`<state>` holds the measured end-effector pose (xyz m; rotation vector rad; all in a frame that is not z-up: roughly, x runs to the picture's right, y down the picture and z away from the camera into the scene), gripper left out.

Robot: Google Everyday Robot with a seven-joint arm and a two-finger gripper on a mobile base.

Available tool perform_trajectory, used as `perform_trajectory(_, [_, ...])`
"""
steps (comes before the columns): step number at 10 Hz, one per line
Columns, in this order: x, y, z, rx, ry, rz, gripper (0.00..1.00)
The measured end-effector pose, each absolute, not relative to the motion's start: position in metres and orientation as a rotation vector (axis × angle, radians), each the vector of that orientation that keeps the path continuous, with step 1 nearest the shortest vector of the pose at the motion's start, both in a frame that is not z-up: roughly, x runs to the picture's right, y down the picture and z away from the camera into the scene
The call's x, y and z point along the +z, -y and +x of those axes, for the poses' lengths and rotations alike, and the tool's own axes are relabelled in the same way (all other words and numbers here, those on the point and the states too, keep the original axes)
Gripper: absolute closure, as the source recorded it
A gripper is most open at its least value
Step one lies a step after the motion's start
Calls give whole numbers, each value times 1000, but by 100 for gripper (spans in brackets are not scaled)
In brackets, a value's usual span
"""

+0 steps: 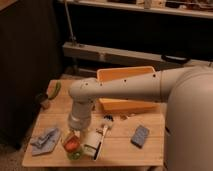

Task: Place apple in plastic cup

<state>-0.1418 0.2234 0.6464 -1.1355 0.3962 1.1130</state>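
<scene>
The apple point(71, 143) is small, round and orange-red. It sits at the mouth of the translucent yellowish-green plastic cup point(75, 153), near the front left of the wooden table point(120, 150). My gripper point(75, 134) hangs down at a slant from the white arm's wrist, directly above the apple and cup and very close to them. I cannot tell whether the apple rests in the cup or is held.
A white bottle with a dark label point(95, 142) lies on its side right of the cup. A blue-grey bag point(46, 140) lies to its left and a blue packet point(140, 136) at the right. An orange bin point(127, 102) stands behind, a green vegetable point(54, 91) at the back left.
</scene>
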Motion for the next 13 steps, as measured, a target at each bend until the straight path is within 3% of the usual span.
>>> perform_trajectory(5, [664,-236,-148,1102,-421,-1147,100])
perform_trajectory(13, [660,-256,-147,1053,-461,-1185,100])
